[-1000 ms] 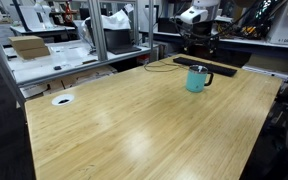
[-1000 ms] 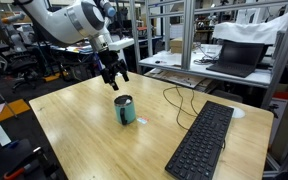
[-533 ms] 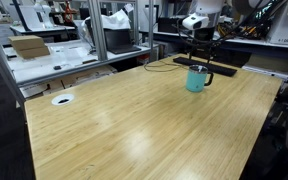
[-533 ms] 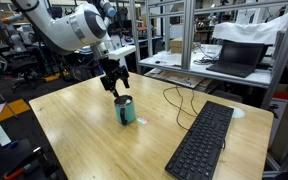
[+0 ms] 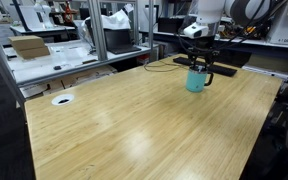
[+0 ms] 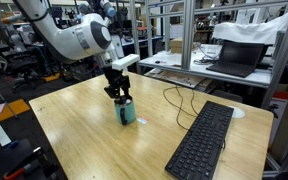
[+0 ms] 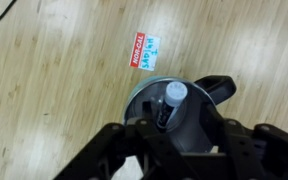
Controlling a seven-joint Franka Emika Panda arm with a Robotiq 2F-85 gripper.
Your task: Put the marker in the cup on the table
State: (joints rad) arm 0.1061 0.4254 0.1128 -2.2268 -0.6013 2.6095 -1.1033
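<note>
The gripper (image 6: pixel 119 95) hung directly above the cup (image 6: pixel 126 111), which stood near a far edge of the table (image 5: pixel 124 120), its fingers part open and not holding the marker (image 7: pixel 172 97), which rested in the cup, long axis pointing down into the cup's mouth.

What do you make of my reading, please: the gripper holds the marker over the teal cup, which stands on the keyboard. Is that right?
Two details are off: the cup stands on the table, apart from the keyboard, as an exterior view shows. And in the wrist view the gripper is part open over the teal cup, not holding the marker, which rests inside the cup.
</note>
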